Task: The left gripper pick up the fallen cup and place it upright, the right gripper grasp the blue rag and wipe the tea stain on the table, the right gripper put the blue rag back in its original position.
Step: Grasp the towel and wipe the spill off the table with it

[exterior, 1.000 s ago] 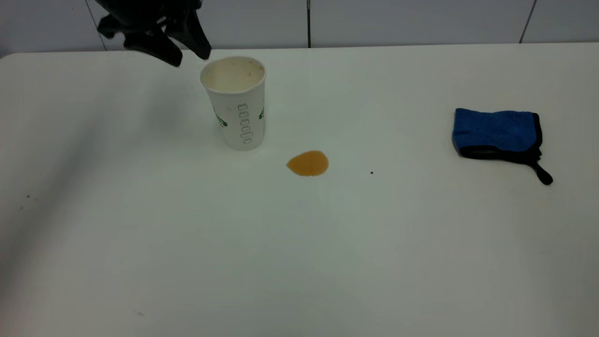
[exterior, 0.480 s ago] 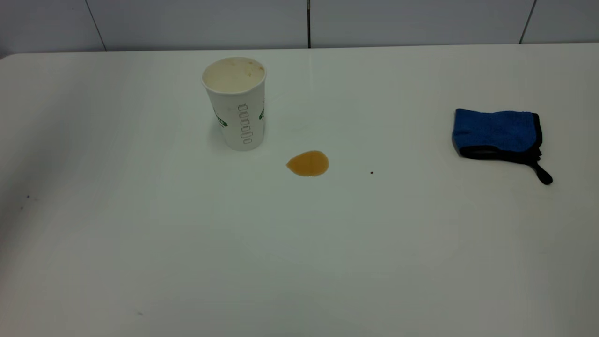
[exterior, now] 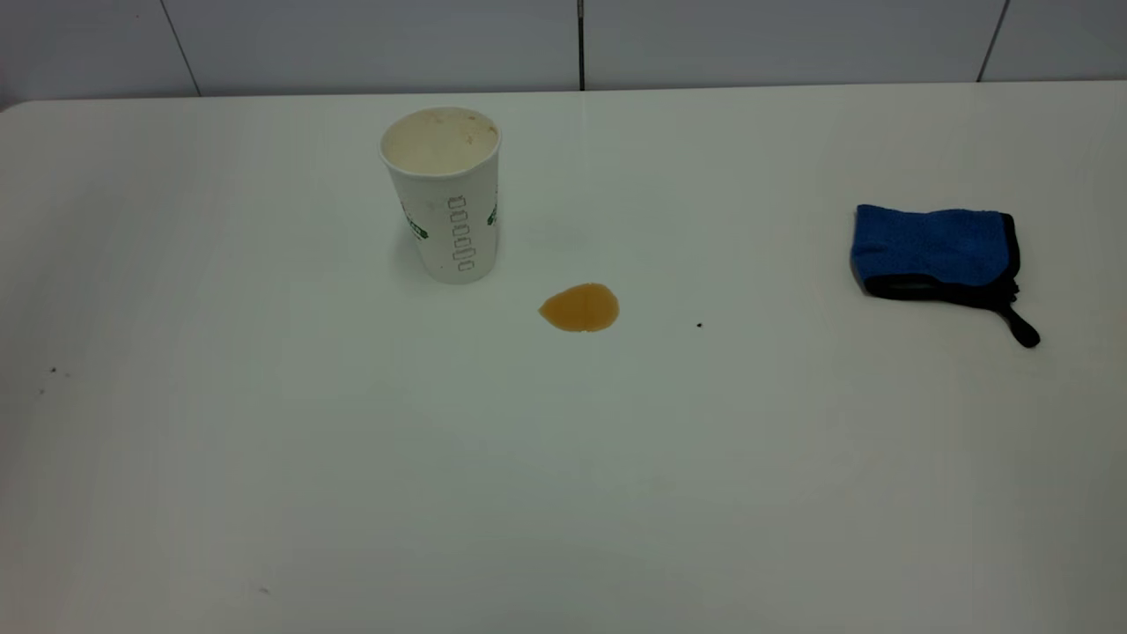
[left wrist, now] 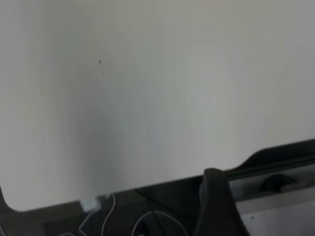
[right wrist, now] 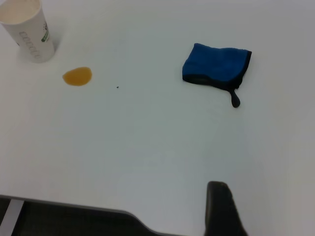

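A white paper cup (exterior: 445,198) with green print stands upright at the back left of the white table (exterior: 563,484). An amber tea stain (exterior: 579,308) lies just right of it and nearer the front. A folded blue rag (exterior: 933,251) with black trim lies at the right. Neither gripper shows in the exterior view. My right gripper (right wrist: 222,209) shows as a dark part by the table's near edge, well away from the rag (right wrist: 214,66), the stain (right wrist: 77,76) and the cup (right wrist: 30,32). My left gripper (left wrist: 216,206) hangs over a table edge, away from all of them.
A small dark speck (exterior: 699,325) lies on the table right of the stain. A grey tiled wall (exterior: 581,40) runs behind the table's far edge. Cables (left wrist: 113,219) hang below the table edge in the left wrist view.
One second ago the left gripper hung just above and left of the upright cup. It has since left the exterior view. Cup, stain and rag have not moved.
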`<state>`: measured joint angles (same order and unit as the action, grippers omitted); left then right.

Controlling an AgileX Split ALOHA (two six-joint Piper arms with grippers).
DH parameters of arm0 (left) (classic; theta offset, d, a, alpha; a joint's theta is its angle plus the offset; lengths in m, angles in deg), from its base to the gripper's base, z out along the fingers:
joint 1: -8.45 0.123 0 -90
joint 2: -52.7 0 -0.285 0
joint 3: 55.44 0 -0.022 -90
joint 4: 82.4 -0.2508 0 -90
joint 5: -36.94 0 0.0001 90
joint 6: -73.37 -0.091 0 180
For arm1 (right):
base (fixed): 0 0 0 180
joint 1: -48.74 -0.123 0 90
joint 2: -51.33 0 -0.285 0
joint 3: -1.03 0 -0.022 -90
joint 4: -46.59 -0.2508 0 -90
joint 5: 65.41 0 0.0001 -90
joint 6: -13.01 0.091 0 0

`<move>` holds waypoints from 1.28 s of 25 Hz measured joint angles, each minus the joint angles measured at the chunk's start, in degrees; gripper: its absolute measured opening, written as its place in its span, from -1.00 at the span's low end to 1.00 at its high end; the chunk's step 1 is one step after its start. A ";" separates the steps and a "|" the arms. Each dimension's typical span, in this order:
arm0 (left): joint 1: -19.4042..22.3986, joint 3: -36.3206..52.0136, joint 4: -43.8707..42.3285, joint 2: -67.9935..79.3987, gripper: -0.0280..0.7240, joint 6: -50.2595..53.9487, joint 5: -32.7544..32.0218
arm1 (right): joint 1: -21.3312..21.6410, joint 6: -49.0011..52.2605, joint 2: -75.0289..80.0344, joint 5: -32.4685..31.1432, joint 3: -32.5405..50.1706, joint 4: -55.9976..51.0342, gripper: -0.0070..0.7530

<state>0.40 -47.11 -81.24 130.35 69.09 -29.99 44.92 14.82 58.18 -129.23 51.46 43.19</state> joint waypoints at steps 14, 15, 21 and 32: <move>6.05 39.89 -0.06 -39.46 0.44 1.49 4.82 | 0.00 0.00 0.00 0.00 0.00 0.00 0.31; 6.81 39.97 -0.06 -42.65 0.44 1.49 4.82 | 0.00 0.00 0.00 0.00 0.00 0.00 0.31; 10.46 39.97 -0.06 -58.20 0.44 1.49 4.52 | 0.00 0.00 0.00 0.00 0.00 0.00 0.31; 11.31 41.02 -0.06 -69.46 0.44 1.49 2.84 | 0.00 0.00 0.00 0.00 0.00 0.00 0.31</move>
<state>11.71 -6.09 -81.30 60.89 70.57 -27.15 44.92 14.82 58.18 -129.23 51.46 43.19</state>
